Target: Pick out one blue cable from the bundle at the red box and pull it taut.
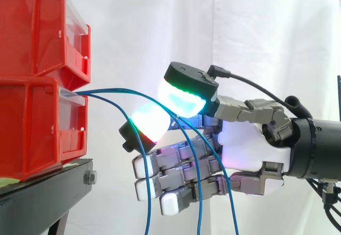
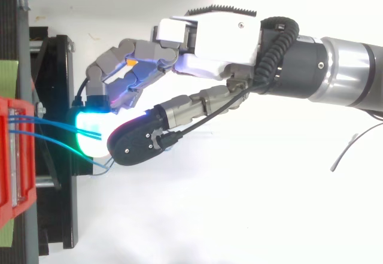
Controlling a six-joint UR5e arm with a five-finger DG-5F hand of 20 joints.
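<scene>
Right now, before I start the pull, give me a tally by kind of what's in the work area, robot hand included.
red bins: 2
blue cables: 3
black stand: 1
robot hand: 1
Total: 7

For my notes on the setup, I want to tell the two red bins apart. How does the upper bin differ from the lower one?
The upper red bin sits on top of the lower red bin, which rests on the black stand. The blue cables come out at the front of the lower red bin; none comes from the upper red bin. Both are red, with a clear strip at the front.
</scene>
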